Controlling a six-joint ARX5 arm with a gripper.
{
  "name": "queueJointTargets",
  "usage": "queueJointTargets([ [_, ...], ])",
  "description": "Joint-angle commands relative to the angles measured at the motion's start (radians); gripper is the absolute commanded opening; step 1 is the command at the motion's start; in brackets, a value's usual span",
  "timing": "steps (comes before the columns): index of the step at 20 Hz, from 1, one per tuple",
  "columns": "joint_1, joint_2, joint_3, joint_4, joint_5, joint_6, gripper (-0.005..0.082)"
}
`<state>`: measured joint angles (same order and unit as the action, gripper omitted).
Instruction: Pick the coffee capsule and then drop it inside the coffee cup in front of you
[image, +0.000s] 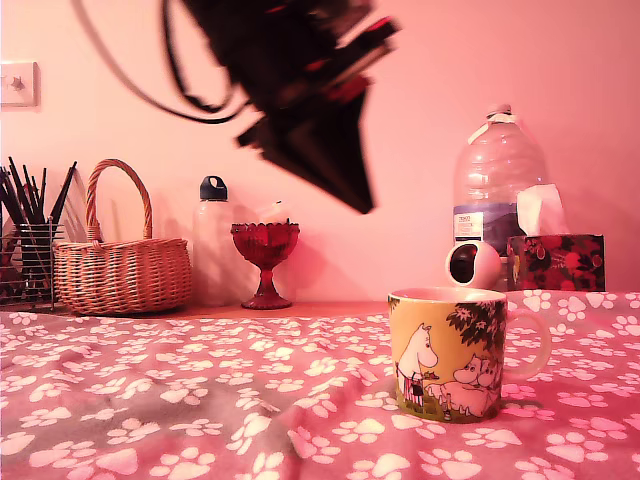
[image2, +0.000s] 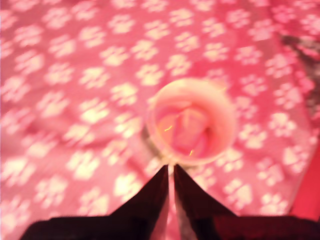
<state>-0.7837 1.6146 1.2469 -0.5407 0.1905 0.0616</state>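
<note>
My black gripper (image2: 171, 172) hangs blurred in the air, its two pointed fingers pressed nearly together with only a thin slit between them and nothing pinched that I can see. In the wrist view the tips show just below the rim of the yellow ceramic mug with white cartoon figures (image: 450, 350), whose pale inside shows a pinkish blurred shape I take for the small peach-tan coffee capsule (image2: 189, 131). The mug stands on the pink paw-print cloth (image: 200, 400). Behind are a red glass goblet (image: 265, 262) and a woven wicker basket (image: 120, 268).
</note>
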Motion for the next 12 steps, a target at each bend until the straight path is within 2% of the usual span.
queueJointTargets([
  [1, 0.021, -0.032, -0.046, 0.016, 0.004, -0.009, 0.0014],
  [6, 0.093, -0.104, -0.145, 0.04, 0.004, -0.016, 0.0015],
  [12, 0.188, -0.234, -0.287, 0.078, 0.011, -0.058, 0.0015],
])
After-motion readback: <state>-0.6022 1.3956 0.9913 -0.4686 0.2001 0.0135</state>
